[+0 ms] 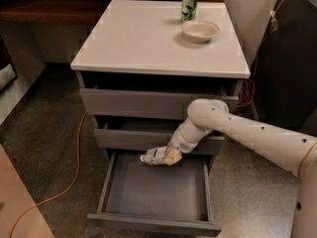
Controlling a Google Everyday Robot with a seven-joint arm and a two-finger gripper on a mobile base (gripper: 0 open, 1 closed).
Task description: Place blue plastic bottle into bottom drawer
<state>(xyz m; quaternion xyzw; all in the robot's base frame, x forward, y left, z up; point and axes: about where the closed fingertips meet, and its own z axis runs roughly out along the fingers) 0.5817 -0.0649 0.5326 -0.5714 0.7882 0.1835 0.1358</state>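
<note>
claw [170, 157] holds blue plastic bottle [151, 156] over bottom drawer [154, 222].
</note>
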